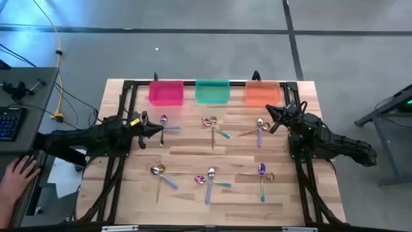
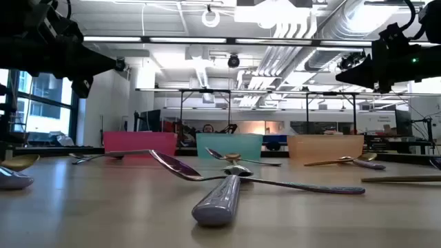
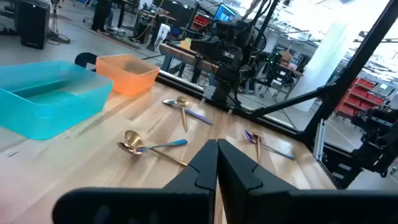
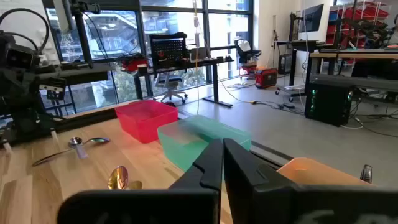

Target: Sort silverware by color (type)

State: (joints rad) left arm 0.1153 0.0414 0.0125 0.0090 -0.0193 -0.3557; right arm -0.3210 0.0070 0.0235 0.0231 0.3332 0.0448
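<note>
A: Checked the left gripper (image 1: 159,129)? Fingers (image 3: 205,165)?
B: Clenched, nothing between them. Hovered above the table (image 1: 193,149) at its left side, tip near the far-left spoon cluster (image 1: 164,122).

A: Right gripper (image 1: 270,113)?
B: Likewise pressed together and empty. Sat over the far right of the table, just in front of the orange bin (image 1: 262,93), beside the far-right spoon cluster (image 1: 259,125).

A: Silverware positions?
B: All on the table, none in a bin. Six small crossed clusters in two rows of three. Far row: left, middle (image 1: 212,124), right. Near row: left (image 1: 159,174), middle (image 1: 209,176), right (image 1: 262,173). Mixed across them: gold, silvery-lavender, and purple with teal handle.

A: Bins?
B: Pink bin (image 1: 166,91), green bin (image 1: 212,91) and orange one lined along the far edge, left to right. Seen empty in the high view.

A: Anything off the table?
B: A person's hand (image 1: 19,173) resting at the left, by a desk with a keyboard (image 1: 8,121).
</note>
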